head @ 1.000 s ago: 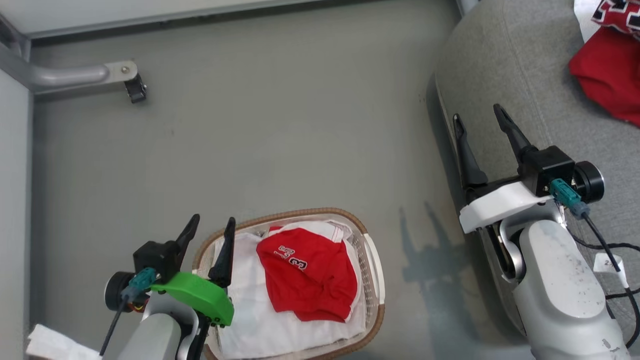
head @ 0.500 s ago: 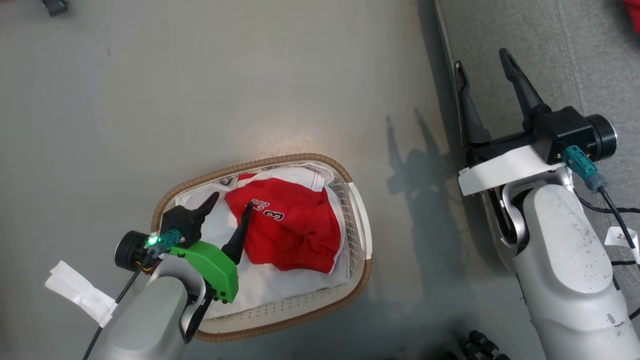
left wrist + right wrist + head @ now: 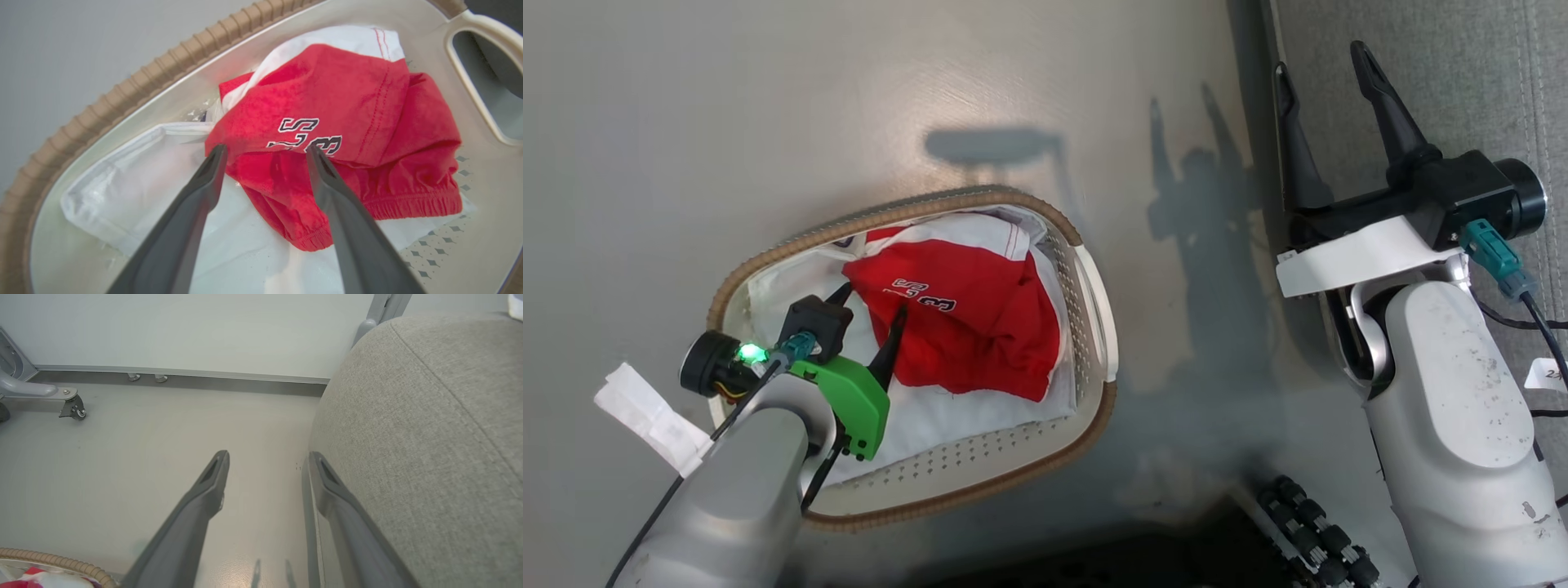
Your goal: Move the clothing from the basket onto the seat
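— Left fingers (image 3: 204, 183) spread wide, nothing pinched between them. They're down inside the basket (image 3: 890, 214), tips right at the clothing (image 3: 347, 102).
— Touching it?
— Can't tell from here. One tip is at the red edge, over the white liner (image 3: 122, 183). The other is over the red cloth, just below the numerals.
— And the clothing itself?
— A crumpled red heap with white trim, lying on the liner in the basket. The basket's on the floor (image 3: 768, 98), with a strip of floor between it and the seat (image 3: 1462, 82).
— Right fingers (image 3: 212, 486)?
— Parted as well, holding nothing. They're at the seat's rounded edge, one over the floor, the other alongside the grey cushion.
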